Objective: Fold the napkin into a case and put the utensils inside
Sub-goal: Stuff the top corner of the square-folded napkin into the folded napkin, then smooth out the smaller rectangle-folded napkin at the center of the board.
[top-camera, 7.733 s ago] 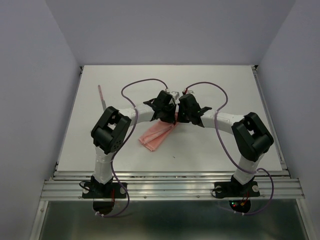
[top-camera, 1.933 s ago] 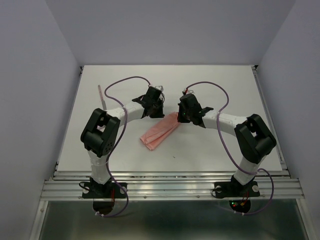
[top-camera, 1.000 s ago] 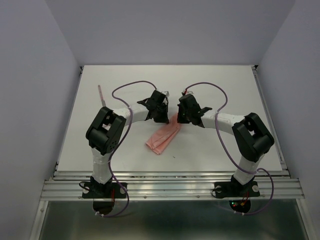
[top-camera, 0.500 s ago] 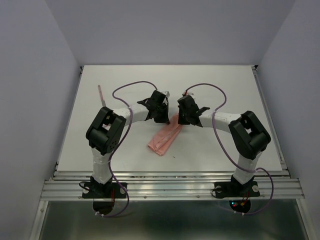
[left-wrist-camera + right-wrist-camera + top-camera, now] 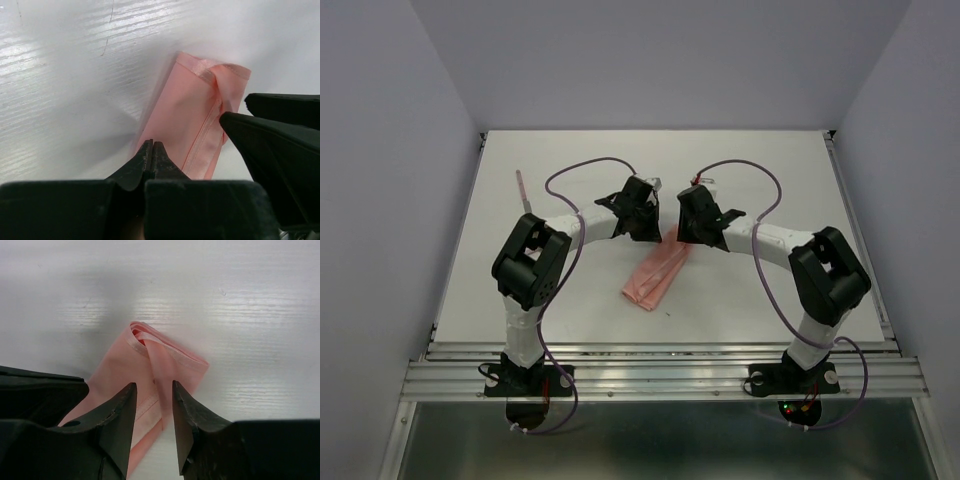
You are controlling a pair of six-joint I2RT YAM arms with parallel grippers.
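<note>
The salmon-pink napkin lies folded into a long narrow case, slanting from the table's middle toward the near edge. Its far end shows in the left wrist view and the right wrist view, with a loose flap folded over the top. My left gripper is shut, its tips at that end's left edge with no cloth seen between them. My right gripper stands open over the same end, with the flap between its fingers. One thin pinkish utensil lies at the far left.
The white table is bounded by a metal rail along its near edge and grey walls on three sides. Both arms' purple cables loop above the wrists. The two grippers sit close together, almost touching.
My right gripper has opened from shut and now stands over the napkin's far end. The folded napkin has shifted slightly right and nearer. The left gripper stayed shut in place.
</note>
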